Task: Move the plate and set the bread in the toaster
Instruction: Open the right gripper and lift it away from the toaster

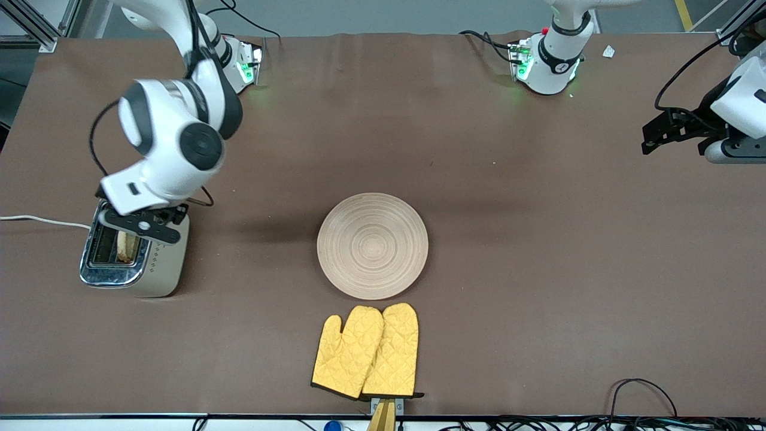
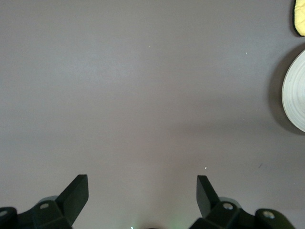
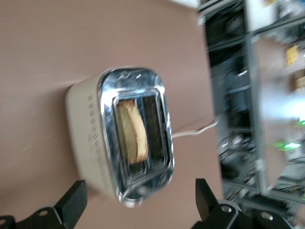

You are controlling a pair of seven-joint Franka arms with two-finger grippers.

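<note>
Right claw (image 3: 138, 200): fingers spread, released, over the toaster (image 1: 134, 257).
Left claw (image 2: 143, 195): released, waiting over bare tabletop (image 1: 538, 269) at the left arm's end.
Bread (image 3: 132, 131): brown slice standing in one slot.
Toaster: cream body, chrome top, white cord.
Plate (image 1: 372, 245): pale wood, ringed, mid-tabletop.
Oven mitts (image 1: 366, 352): yellow, nearer the front camera than the plate.

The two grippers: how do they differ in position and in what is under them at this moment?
The right gripper hangs over the toaster, whereas the left gripper waits over bare table at the left arm's end. The right gripper has the bread below it, standing in one toaster slot; the left gripper has nothing below it, only the plate off to one side. Both are open and hold nothing.
</note>
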